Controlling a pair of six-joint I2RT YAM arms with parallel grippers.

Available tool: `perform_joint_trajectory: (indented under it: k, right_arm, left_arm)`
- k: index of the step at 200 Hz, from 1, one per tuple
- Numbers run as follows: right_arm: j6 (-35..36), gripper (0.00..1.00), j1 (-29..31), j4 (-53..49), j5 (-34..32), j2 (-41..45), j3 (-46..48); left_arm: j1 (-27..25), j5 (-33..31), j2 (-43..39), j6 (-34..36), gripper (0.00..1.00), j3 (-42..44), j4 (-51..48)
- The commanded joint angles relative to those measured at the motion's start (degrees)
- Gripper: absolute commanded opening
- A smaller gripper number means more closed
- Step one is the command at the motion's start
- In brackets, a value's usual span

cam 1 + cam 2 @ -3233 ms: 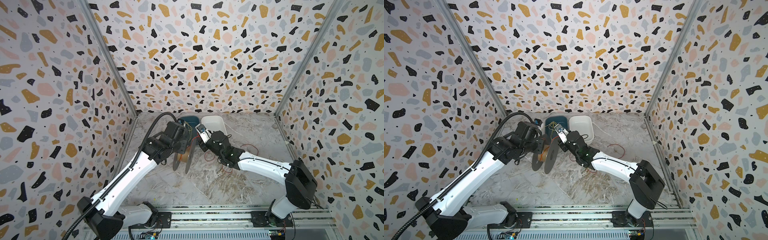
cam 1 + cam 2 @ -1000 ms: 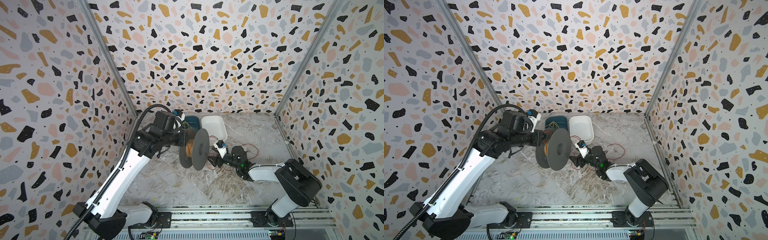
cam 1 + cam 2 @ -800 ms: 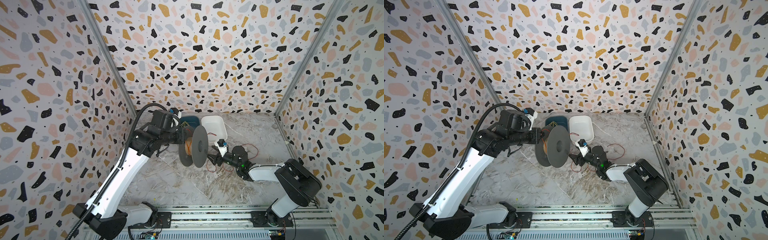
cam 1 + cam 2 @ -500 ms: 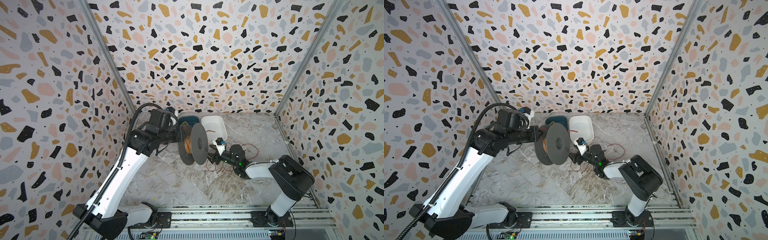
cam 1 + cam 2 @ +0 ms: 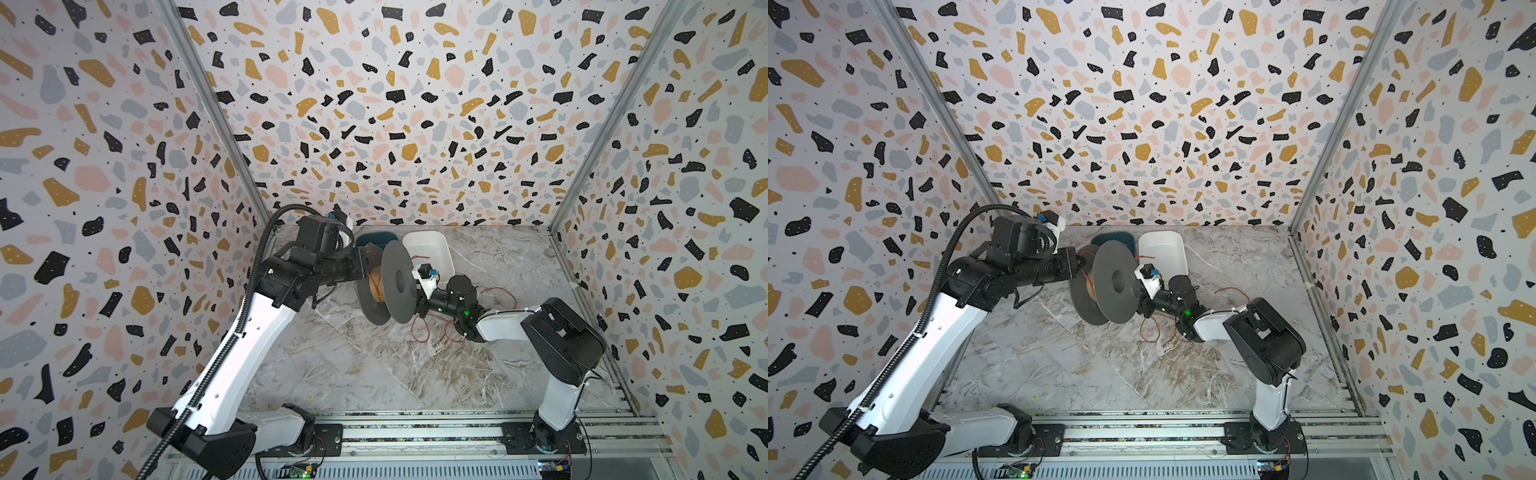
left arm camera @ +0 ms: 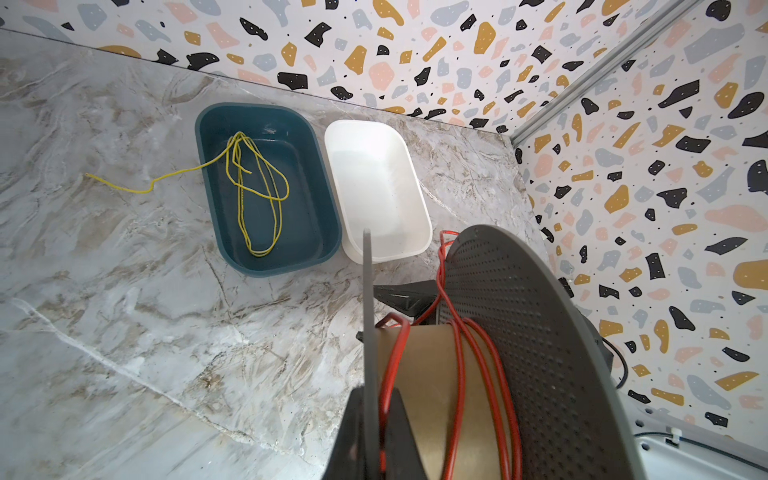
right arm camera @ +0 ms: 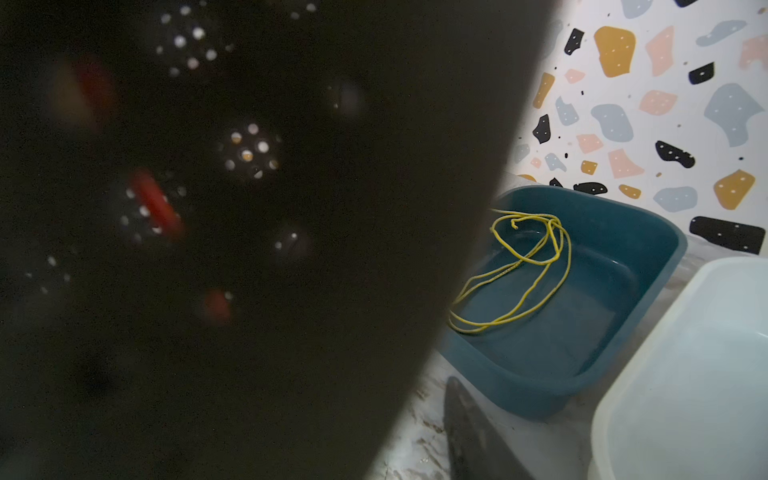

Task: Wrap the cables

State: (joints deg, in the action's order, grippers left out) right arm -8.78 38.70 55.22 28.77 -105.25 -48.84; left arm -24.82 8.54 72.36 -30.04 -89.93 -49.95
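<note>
The left gripper (image 6: 371, 401) is clamped on the near flange of the spool (image 5: 398, 286) and carries it clear of the table (image 5: 353, 374), axis roughly level. A few red turns of the cable (image 6: 459, 374) lie spaced apart on the cardboard core just ahead of its fingers (image 6: 402, 430). From there the strand climbs the inner face of the far flange to its rim. The rest lies in slack loops on the table beneath the right arm's wrist.

The right gripper (image 5: 1145, 306) sits close against the outer face of the far flange. Its jaws are spread and not yet pinching the strand.

Beyond the left gripper's tips and well apart from it stand a blue tray (image 6: 266, 109) holding a yellow wire (image 6: 257, 195) and a white tray (image 6: 365, 123).

Handling, as judged: the cable is very thin, light and limp, but springy enough for loose turns to slip off the core once tension drops. Its jacket is probably slick. The best hold is a firm pinch on the free run just past the far rim, which keeps the span short and taut. The rim and the flange perforations could snag it.
</note>
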Motion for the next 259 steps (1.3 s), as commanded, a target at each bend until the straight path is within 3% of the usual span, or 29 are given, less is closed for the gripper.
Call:
perform_joint_trajectory:
  k: [1,11,33,60,87,136,164,189,259]
  right_arm:
    - [-0.42,0.40,0.24,-0.79,2.34,0.12,-1.56]
    - [-1.15,0.31,0.30,-0.58,1.88,0.23,-1.14]
    - [-3.62,0.00,-0.56,-1.58,1.11,0.86,-0.23]
    - [-7.45,0.00,-2.45,-0.78,0.77,3.49,3.45]
    - [-5.53,0.00,-3.29,-6.99,-4.45,8.12,6.34]
    - [-2.61,0.00,-6.18,-18.63,-9.71,13.85,8.85]
    - [-4.05,0.00,-8.69,-23.06,-13.30,18.00,11.31]
    - [-4.80,0.00,-10.65,-25.57,-14.25,20.28,12.61]
    - [-0.75,0.00,-8.48,-30.10,-17.28,23.07,13.03]
  left_arm:
    - [0.88,2.26,-0.73,-1.12,0.00,-0.38,5.89]
    - [1.26,2.36,-0.82,-1.12,0.00,-0.20,6.12]
    - [2.39,1.09,-1.33,-0.60,0.00,0.26,6.51]
    - [5.76,-1.00,-1.96,0.34,0.00,1.56,7.68]
    - [9.56,-1.95,-3.87,-0.48,0.00,4.20,10.50]
    - [18.35,1.10,-6.04,-1.88,0.00,8.35,14.62]
    - [23.29,1.40,-7.06,-0.53,0.00,9.13,14.89]
    - [27.84,5.43,-7.22,-1.14,0.00,10.58,15.93]
    - [30.62,8.09,-8.73,-5.00,0.00,15.30,20.98]
